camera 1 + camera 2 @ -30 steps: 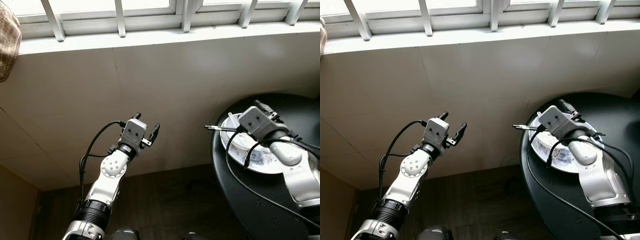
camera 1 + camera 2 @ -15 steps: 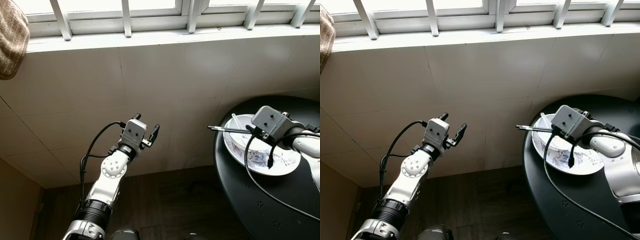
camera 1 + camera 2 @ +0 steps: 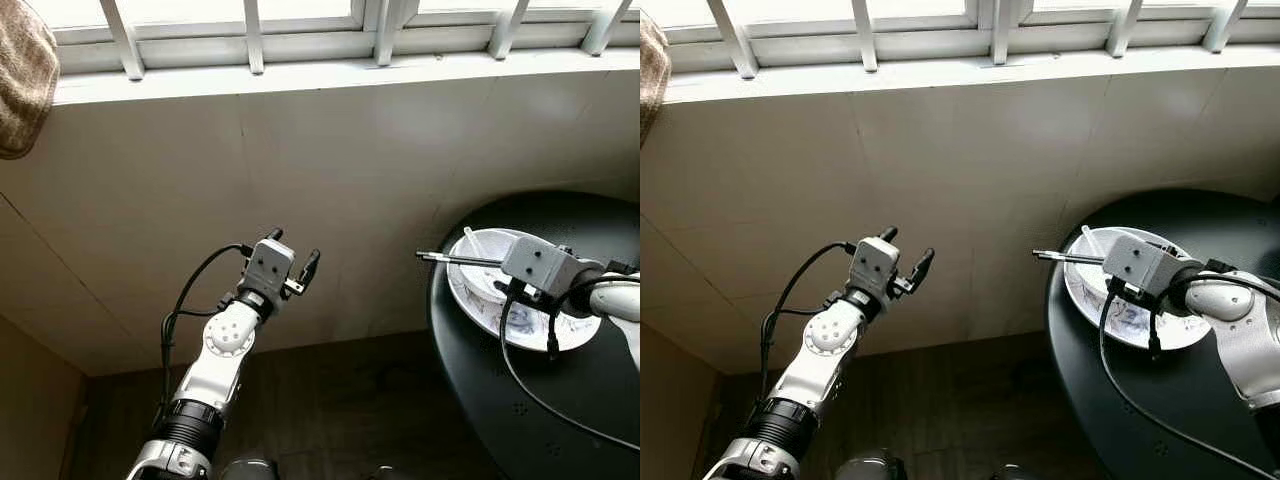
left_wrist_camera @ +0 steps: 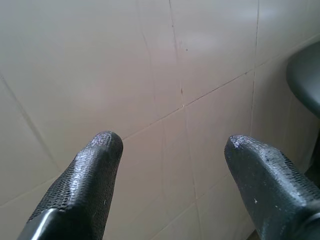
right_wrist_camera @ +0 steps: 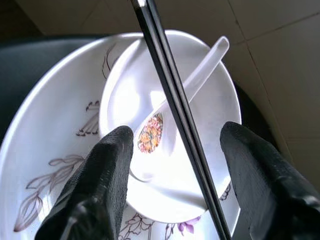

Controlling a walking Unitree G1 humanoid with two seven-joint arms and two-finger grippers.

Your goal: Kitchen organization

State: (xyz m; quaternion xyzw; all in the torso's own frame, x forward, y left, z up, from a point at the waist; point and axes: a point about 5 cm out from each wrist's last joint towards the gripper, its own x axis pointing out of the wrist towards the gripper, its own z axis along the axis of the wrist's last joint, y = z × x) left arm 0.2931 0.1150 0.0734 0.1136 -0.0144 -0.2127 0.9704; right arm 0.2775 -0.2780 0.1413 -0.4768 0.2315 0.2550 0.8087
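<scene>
1. Two grippers noted in the left eye view. The left gripper (image 3: 292,252) is raised close to the centre, fingers spread and holding nothing, close before the tiled wall (image 3: 300,160). A window sill (image 3: 330,75) runs along the top at 12 o'clock, and a brown cloth (image 3: 22,80) hangs at 10 o'clock. Dark floor (image 3: 340,400) lies open between the left arm and the black round table (image 3: 480,400) at 4 o'clock.

2. Right eye view: the right gripper (image 3: 1110,262) hovers over the patterned plate (image 3: 1185,335), which sits near the table's wall-side edge. Black chopsticks (image 3: 1065,256) project past the plate rim and beyond the table edge toward 9 o'clock.

3. Left wrist view: the fingertips (image 4: 102,150) stand wide apart with bare tile between them. The table's curved edge (image 4: 305,70) shows at 3 o'clock.

4. Right wrist view: the fingers (image 5: 112,165) are wide open on either side of a white bowl (image 5: 125,90) that rests on the plate (image 5: 45,150), gripping nothing. A white spoon (image 5: 170,107) with a floral mark lies in the bowl, its handle reaching past the rim. The chopsticks (image 5: 175,105) run across the bowl between the fingers, untouched by either pad.
</scene>
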